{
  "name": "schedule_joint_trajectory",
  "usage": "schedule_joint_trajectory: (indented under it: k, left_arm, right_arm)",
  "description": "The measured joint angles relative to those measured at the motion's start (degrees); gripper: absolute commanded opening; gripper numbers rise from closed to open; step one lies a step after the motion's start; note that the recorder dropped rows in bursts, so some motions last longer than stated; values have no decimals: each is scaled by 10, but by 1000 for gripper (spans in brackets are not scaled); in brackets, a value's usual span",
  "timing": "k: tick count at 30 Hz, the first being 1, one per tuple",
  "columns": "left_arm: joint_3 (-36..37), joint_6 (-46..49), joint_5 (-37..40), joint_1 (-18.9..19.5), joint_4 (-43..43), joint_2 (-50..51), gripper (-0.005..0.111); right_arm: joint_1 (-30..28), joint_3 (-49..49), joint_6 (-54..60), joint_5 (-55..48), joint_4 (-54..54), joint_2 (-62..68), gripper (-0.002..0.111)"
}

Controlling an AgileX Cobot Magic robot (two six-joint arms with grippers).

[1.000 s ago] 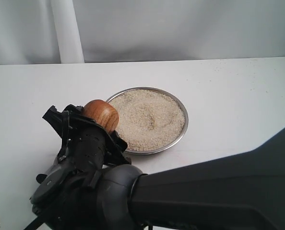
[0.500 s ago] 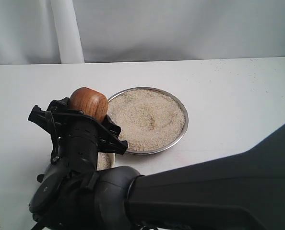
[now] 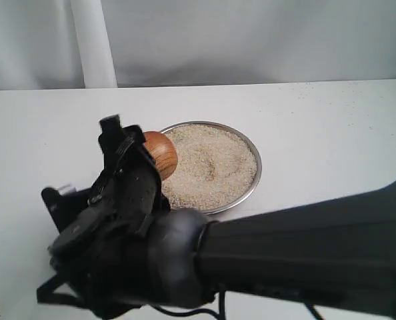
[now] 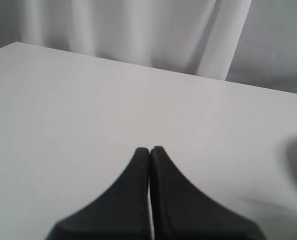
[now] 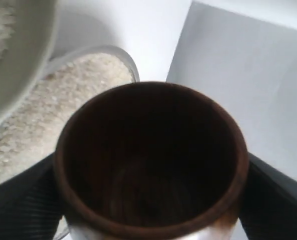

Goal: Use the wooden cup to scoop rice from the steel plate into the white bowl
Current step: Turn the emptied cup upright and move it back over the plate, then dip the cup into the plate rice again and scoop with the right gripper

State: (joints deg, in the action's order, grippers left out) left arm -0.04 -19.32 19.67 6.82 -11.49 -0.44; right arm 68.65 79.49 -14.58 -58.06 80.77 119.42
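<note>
We see the right gripper [image 5: 149, 202] holding the wooden cup [image 3: 161, 154]. Its two black fingers [image 5: 23, 205] press on opposite sides of the cup's wall, so the cup sits between them.

In the right wrist view the mouth of the cup faces the camera. The inside is dark brown, and we cannot make out any grain in it.

In the exterior view the right arm reaches across from the right side to the left of the middle, and it hides a large part of the foreground. The cup shows its rounded reddish-brown outside there. It is at the left edge of the steel plate [image 3: 254, 179], partly in front of the rim. It does not touch the rice [image 3: 215, 167] but hangs well over it.

The rice fills the plate as a flat, pale heap with a shallow hollow near its middle.

The white bowl [image 5: 26, 65] appears only in the right wrist view, as a curved pale wall just beside the plate, with some grains inside it. In the exterior view it is hidden behind the gripper.

The left gripper [image 4: 149, 155] is over a bare part of the white table [image 3: 318, 120], well apart from the cup. Its two dark fingers are pressed together with nothing between them.
</note>
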Motion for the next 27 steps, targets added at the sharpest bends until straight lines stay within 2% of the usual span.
schedule_joint_trajectory:
  k: [7,10,15,21,27]
  left_arm:
    - [0,0,0,0,0,0,0]
    - [0,0,0,0,0,0,0]
    - [0,0,0,0,0,0,0]
    - [0,0,0,0,0,0,0]
    - [0,0,0,0,0,0,0]
  right_arm:
    - [-92,0,-31,-1,-55,-83,0]
    - [-161,0,9,21,-56,-93,0]
    - [-231,0,59,62,-28,-75,0]
    - [-266,20,131,80,20,-21,0]
    - [-270,81,169,82,26,50,0]
